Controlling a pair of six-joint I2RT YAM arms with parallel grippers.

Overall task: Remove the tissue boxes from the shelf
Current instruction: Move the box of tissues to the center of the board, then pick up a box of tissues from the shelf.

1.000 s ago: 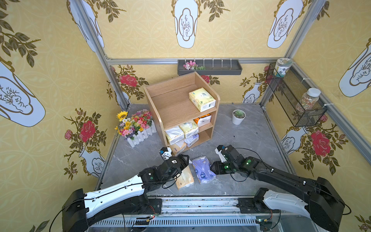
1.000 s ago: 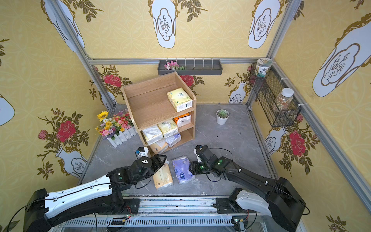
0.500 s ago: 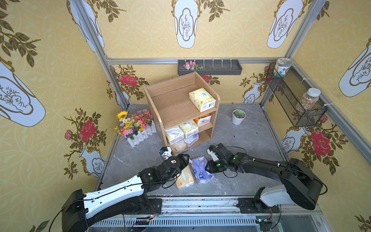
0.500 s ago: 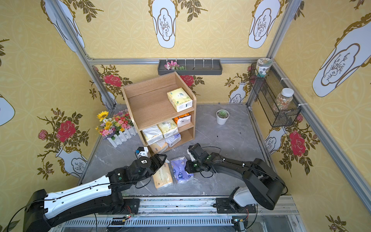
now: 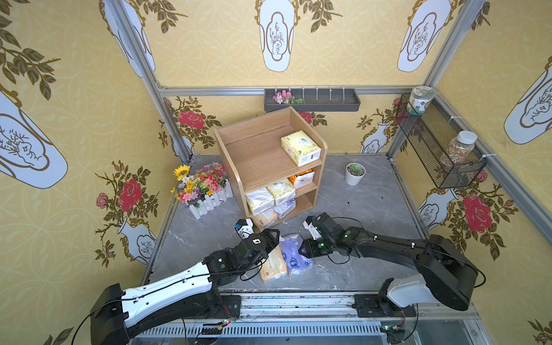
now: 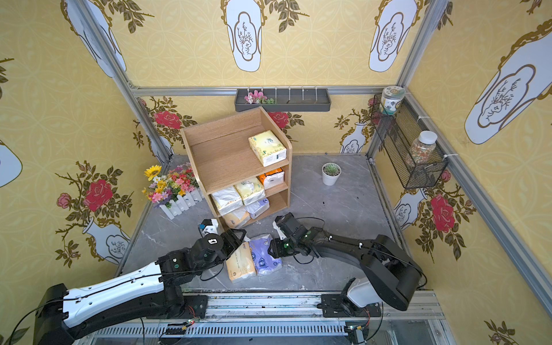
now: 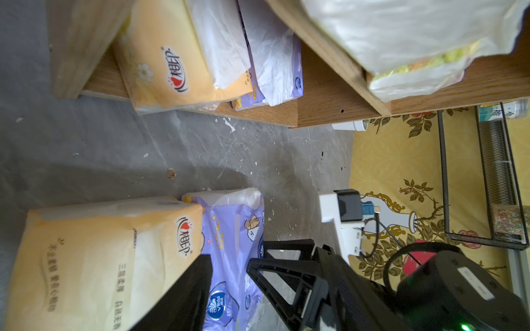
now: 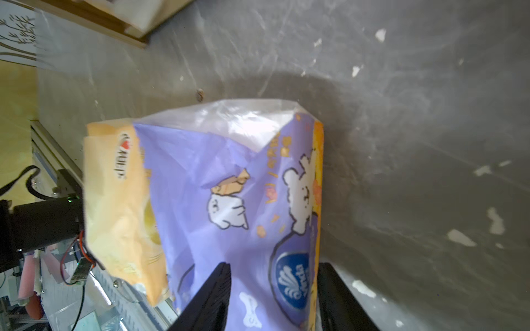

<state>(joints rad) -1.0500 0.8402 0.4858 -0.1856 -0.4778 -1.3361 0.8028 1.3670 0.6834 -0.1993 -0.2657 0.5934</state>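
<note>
Lavender tissue pack (image 8: 229, 186) | crinkled wrap, cartoon animals | beside tan pack (image 7: 100, 252)

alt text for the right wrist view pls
A lavender tissue pack lies on the grey floor, its near end between the black fingers of the right tool. A tan pack lies against it; a corner of the wooden shelf shows beyond.

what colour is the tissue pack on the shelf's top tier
The top-tier pack is pale yellow with green print; best in a top view.
</note>
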